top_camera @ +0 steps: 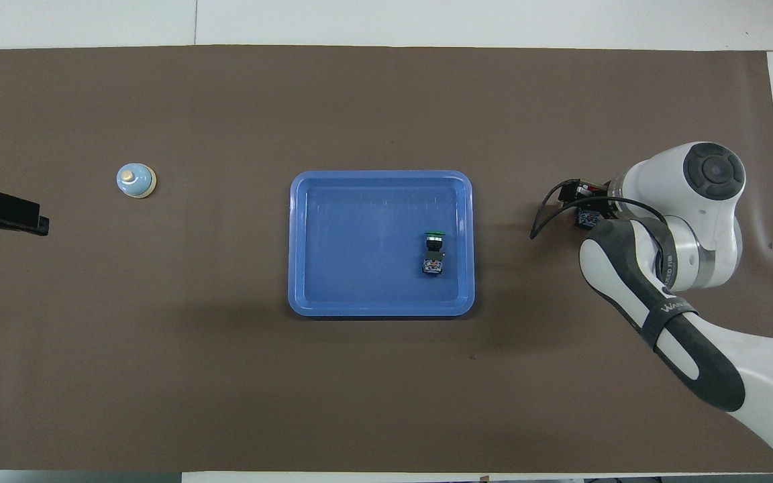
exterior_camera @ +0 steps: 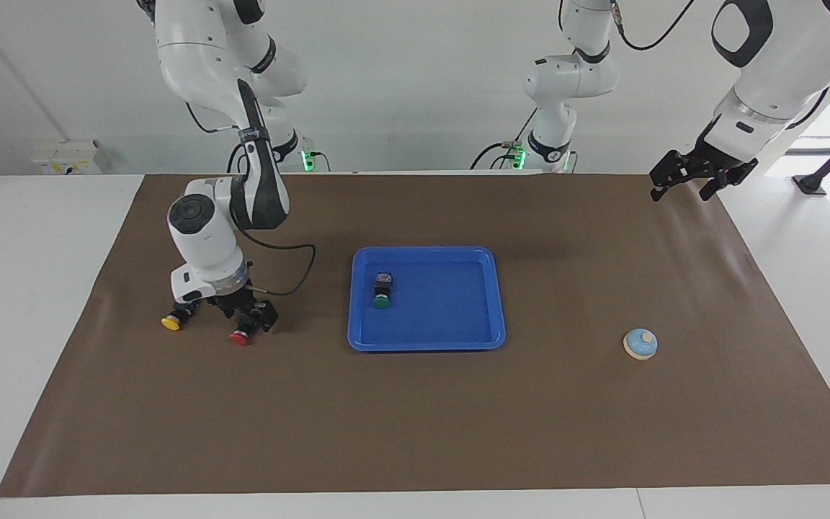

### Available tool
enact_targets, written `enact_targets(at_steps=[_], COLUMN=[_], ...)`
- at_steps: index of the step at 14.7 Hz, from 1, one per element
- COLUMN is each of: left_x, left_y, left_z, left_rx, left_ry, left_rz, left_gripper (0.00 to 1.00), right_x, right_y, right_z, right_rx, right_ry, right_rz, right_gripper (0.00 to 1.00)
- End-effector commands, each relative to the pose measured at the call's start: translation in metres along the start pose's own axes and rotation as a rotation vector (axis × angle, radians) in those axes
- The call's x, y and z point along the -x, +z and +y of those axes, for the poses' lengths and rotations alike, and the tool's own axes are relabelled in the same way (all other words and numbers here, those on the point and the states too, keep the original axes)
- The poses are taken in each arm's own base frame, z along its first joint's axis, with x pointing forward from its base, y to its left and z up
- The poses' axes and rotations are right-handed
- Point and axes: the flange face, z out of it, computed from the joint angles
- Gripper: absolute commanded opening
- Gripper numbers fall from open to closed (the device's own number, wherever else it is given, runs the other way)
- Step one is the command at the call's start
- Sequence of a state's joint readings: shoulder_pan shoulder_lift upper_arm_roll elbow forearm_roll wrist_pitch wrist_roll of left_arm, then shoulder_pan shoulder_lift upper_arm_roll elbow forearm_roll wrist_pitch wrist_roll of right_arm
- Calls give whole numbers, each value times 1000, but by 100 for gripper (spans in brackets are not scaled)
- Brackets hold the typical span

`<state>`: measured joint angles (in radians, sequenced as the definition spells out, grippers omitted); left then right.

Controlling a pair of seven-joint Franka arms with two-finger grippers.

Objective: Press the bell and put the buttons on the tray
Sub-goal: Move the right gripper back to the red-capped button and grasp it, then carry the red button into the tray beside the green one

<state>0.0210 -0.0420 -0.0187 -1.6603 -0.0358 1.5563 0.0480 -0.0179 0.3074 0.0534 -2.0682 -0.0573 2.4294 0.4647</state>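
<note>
Facing view
- Right gripper (exterior_camera: 246,318): low over the red button (exterior_camera: 241,336), fingers spread to either side of its black body; whether they touch it cannot be told.
- Yellow button (exterior_camera: 170,323): on the brown mat (exterior_camera: 415,418), just beside the red one, toward the right arm's end, part-hidden under the wrist.
- Green button (exterior_camera: 382,291): lying in the tray (exterior_camera: 458,344), close to the rim on the right arm's side.
- Tray: mid-mat, bare mat on every side; most of its floor is free.
- Bell (exterior_camera: 640,344): alone on the mat toward the left arm's end, well apart from the tray.
- Left gripper (exterior_camera: 685,178): waiting in the air above the mat's edge at the left arm's end, fingers apart, holding nothing.

Overhead view
- Right gripper (top_camera: 586,203): mostly covered by its own arm; fingers not readable here.
- Green button (top_camera: 433,251): inside the tray (top_camera: 306,201), near the rim.
- Bell (top_camera: 135,181): clear mat all round it.
- Left gripper (top_camera: 1,215): at the mat's edge, well apart from the bell.
- Red and yellow buttons: hidden by the right arm, save part of the red one's black body.
</note>
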Motion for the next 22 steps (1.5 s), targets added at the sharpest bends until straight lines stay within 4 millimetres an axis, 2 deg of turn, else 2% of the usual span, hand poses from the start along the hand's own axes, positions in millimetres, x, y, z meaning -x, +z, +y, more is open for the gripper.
enact_targets(at_steps=[1, 2, 4, 6, 7, 9, 11, 13, 14, 15, 16, 18, 19, 20, 21, 22], left_x=[2, 2, 2, 2, 2, 2, 2, 2, 2, 2, 2, 2, 2, 2, 2, 2], left_y=[-5, -5, -5, -5, -5, -5, -5, -5, -5, -5, -5, -5, -5, -5, -5, -5], left_z=[-2, -2, -2, -2, -2, -2, -2, -2, -2, -2, -2, -2, -2, -2, -2, -2], left_rx=[13, 13, 13, 13, 13, 13, 13, 13, 13, 13, 13, 13, 13, 13, 13, 13], left_ry=[8, 8, 8, 8, 8, 8, 8, 8, 8, 8, 8, 8, 8, 8, 8, 8], left_rz=[15, 17, 17, 15, 15, 17, 17, 17, 17, 17, 17, 17, 15, 17, 17, 17], left_gripper=[100, 100, 100, 100, 100, 100, 100, 100, 100, 100, 100, 100, 100, 100, 100, 100], right_x=[1, 1, 2, 2, -1, -11, -9, 6, 18, 35, 59, 110, 134, 154, 172, 182], right_y=[1, 0, 1, -7, -16, -45, -81, -116, -132, -140, -144, -146, -138, -126, -105, -86], right_z=[9, 11, 10, 6, 1, -15, -57, -106, -133, -161, -194, -246, -270, -291, -312, -324], right_rx=[-1, 1, 6, 13, 18, 31, 32, 33, 31, 22, 21, 17, 15, 7, -2, -13], right_ry=[-17, -16, -21, -31, -35, -48, -88, -100, -98, -119, -157, -152, -148, -151, -142, -138], right_rz=[10, 6, -4, -16, -25, -52, -76, -86, -93, -110, -118, -115, -113, -105, -100, -92], right_gripper=[24, 0, 0, 0, 0, 0, 0, 0, 0, 0, 0, 0, 0, 0, 0, 0])
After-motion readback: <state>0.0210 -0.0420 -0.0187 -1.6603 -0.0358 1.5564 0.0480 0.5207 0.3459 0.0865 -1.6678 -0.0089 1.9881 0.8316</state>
